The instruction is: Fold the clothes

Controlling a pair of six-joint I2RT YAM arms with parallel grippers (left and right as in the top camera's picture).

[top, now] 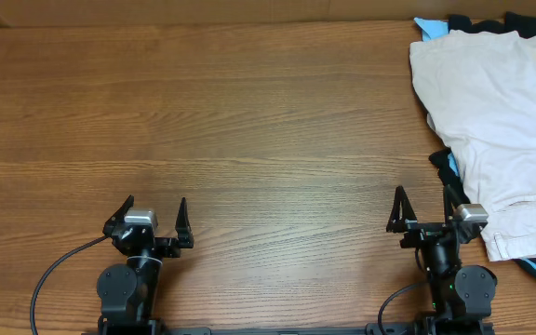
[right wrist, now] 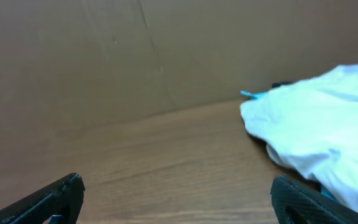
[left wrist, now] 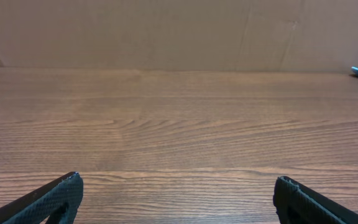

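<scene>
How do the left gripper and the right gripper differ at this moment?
The left gripper stands over the table, far from the cream shorts; the right gripper sits right beside them. The right gripper's wrist view is partly filled by the shorts; the left gripper's shows almost only wood. Both are open and empty.

Open tabletop (top: 249, 112) left of shorts (top: 491, 130)

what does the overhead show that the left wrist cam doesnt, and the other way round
Overhead only: the right gripper, open, the black garment and most of the cream shorts on the pile. Left wrist only: more of the brown wall behind the table. Both: the wooden table, the open left gripper and the light blue garment.
</scene>
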